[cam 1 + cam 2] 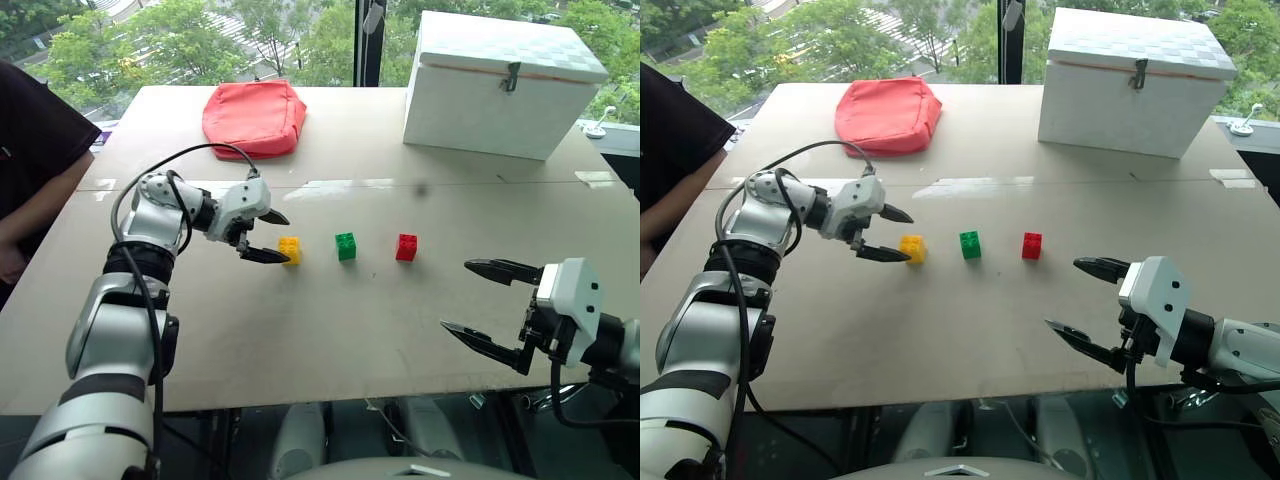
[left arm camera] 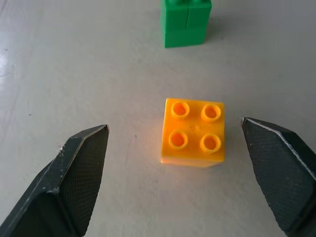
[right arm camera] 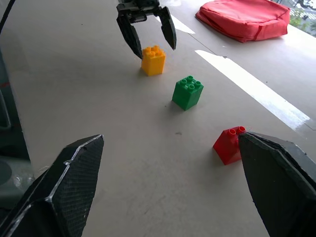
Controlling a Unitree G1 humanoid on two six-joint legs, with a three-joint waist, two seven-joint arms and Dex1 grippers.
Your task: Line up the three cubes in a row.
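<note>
**Three bricks in a line, both jaws wide and empty**

On my far left a person's dark sleeve (image 1: 30, 140) shows at the counter (image 1: 330, 330) edge. Next comes my left gripper (image 1: 268, 236), pointing in from the left at the yellow cube (image 1: 290, 249). Its jaws stand wide open with one fingertip on either side of that brick, holding nothing (the wrist view shows clear gaps between both black pads and the yellow sides, so no contact).

The yellow cube sits studs up on the counter. Just to its right, apart from it, is the green cube (image 1: 346, 245), and further right, at a similar spacing, the red cube (image 1: 406, 246). The three form a fairly straight row across the middle of the counter.

Behind them, near the far edge, lie a red pouch (image 1: 254, 116) on the left and a white box (image 1: 500, 80) on the right.

My right gripper (image 1: 480, 304) hovers near the counter's front edge, well apart from the red cube, jaws spread fully and empty.
</note>
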